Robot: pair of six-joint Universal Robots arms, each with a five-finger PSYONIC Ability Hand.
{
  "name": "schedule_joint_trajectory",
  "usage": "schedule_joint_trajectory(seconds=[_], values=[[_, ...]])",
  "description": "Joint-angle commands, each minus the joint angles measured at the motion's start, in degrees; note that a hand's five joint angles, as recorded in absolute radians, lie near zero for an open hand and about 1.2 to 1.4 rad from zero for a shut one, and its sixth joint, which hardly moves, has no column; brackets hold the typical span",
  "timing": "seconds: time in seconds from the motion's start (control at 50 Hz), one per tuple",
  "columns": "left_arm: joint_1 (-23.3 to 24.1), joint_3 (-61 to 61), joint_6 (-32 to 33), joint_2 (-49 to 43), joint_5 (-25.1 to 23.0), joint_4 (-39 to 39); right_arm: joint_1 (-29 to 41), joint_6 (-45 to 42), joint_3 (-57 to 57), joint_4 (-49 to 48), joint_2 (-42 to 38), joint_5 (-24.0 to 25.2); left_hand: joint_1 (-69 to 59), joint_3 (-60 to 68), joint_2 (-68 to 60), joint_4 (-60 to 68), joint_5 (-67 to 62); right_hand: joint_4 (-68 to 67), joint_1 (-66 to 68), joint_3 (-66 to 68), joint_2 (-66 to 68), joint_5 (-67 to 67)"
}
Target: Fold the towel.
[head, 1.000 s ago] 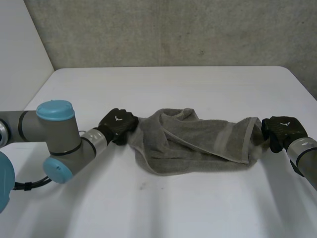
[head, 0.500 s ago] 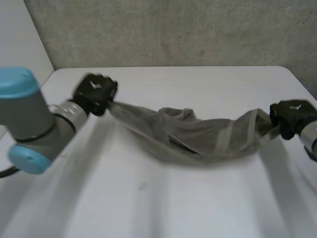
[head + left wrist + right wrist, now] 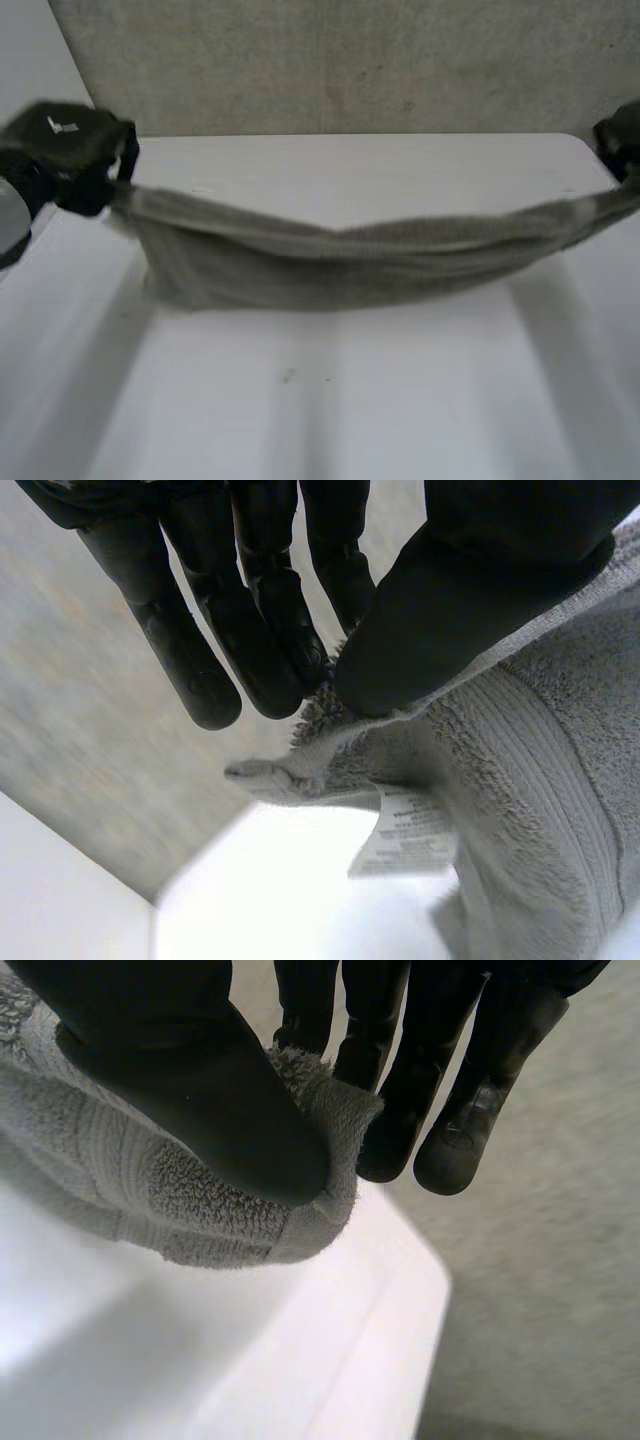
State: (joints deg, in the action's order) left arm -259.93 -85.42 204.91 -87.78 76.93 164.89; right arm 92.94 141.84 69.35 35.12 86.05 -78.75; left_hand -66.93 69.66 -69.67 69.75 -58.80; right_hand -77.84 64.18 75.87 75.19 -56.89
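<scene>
Two hands are holding one grey towel [image 3: 350, 262] stretched out above the white table [image 3: 330, 400], and I am reading the scene from the left.

At the far left, the left hand [image 3: 62, 150] is hanging raised over the table's left edge and gripping the towel's left end. In the left wrist view I am seeing its thumb [image 3: 470, 600] pressing a corner of the cloth against the nearly straight fingers [image 3: 250, 630], so this hand is pinching the towel. A small white care label [image 3: 400, 832] is dangling from the hem just beside the thumb tip.

Moving right, the towel is running as one long bunched band from hand to hand. It is sagging towards the middle, with its lower edge hanging deepest left of centre. I cannot tell whether that lowest part is touching the table or hanging just clear of it.

At the far right, the right hand [image 3: 620, 135] is sitting by the table's far right corner and taking the towel's right end. In the right wrist view its thumb is clamping the towel's corner against the fingers, so this hand is pinching the cloth too. Behind the table a grey wall [image 3: 350, 60] is closing off the far side.
</scene>
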Motion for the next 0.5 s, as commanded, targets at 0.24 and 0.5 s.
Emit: schedule_joint_trajectory(seconds=[0.24,0.5], values=[[1.5,21.8,2.0,-29.1,0.1,17.8,12.5,8.2,-18.8,-26.2,-27.1,-10.0,-13.1,10.3,-10.3,10.2,-11.2,-2.2,15.8,4.1,4.8,-13.1],[0.7,25.0,-17.0,-24.2,4.5,44.2,12.7,14.3,-14.6,-56.7,-19.4,-12.2,-13.1,10.3,-10.3,10.2,-11.2,-2.2,15.8,4.1,4.8,-13.1]])
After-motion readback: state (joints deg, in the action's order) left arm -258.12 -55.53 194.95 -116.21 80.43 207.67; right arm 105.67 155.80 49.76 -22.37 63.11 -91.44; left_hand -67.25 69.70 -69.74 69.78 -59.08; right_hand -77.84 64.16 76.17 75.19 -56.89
